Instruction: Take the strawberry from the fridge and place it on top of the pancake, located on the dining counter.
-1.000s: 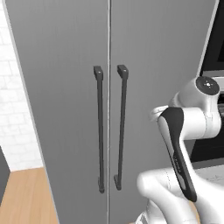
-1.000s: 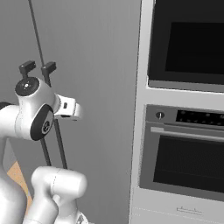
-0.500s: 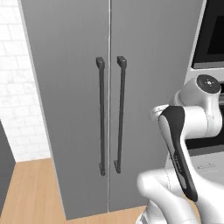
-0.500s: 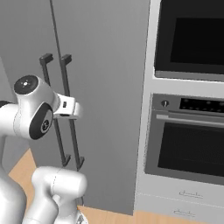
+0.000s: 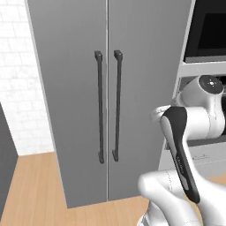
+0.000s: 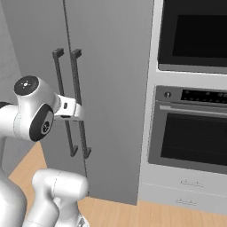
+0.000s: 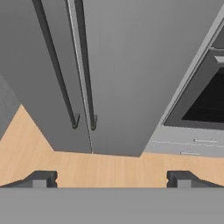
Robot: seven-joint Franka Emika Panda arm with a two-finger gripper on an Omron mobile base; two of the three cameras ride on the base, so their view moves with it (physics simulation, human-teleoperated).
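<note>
The fridge [image 5: 132, 101] stands in front of the robot with both grey doors closed, so I cannot see the strawberry anywhere. The white arm [image 5: 190, 145] is folded close to its own body, the elbow raised high and the forearm pointing forward, well apart from the doors. In the hand view the gripper [image 7: 112, 179] looks down and forward, its two dark fingertips [image 7: 41, 179] standing far apart with nothing between them. Ahead of the jaws and a little to the left hang the two dark bar handles [image 7: 72, 87], side by side along the seam of the doors. Ahead to the right of the jaws is the black-fronted wall oven [image 6: 195, 133]. Directly under the jaws lies the light wooden floor [image 7: 109, 168].
</note>
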